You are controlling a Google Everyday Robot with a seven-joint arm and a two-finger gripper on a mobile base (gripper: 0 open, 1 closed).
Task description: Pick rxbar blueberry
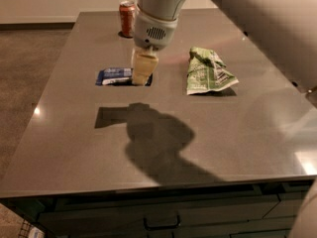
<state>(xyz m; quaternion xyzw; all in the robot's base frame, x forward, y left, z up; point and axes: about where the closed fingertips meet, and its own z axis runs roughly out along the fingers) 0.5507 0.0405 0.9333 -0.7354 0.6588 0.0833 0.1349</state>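
Note:
The rxbar blueberry (pixel 113 76) is a small flat dark blue bar with white print. My gripper (pixel 142 77) is shut on its right end and holds it level above the grey table (pixel 237 133). The bar sticks out to the left of the cream fingers (pixel 143 66). The shadows of the bar and the gripper fall on the table below, apart from the bar itself. My arm comes down from the top right.
A red soda can (pixel 127 18) stands at the back of the table, behind the gripper. A crumpled green-and-white snack bag (pixel 208 71) lies to the right of the gripper. The table's front edge has drawers under it.

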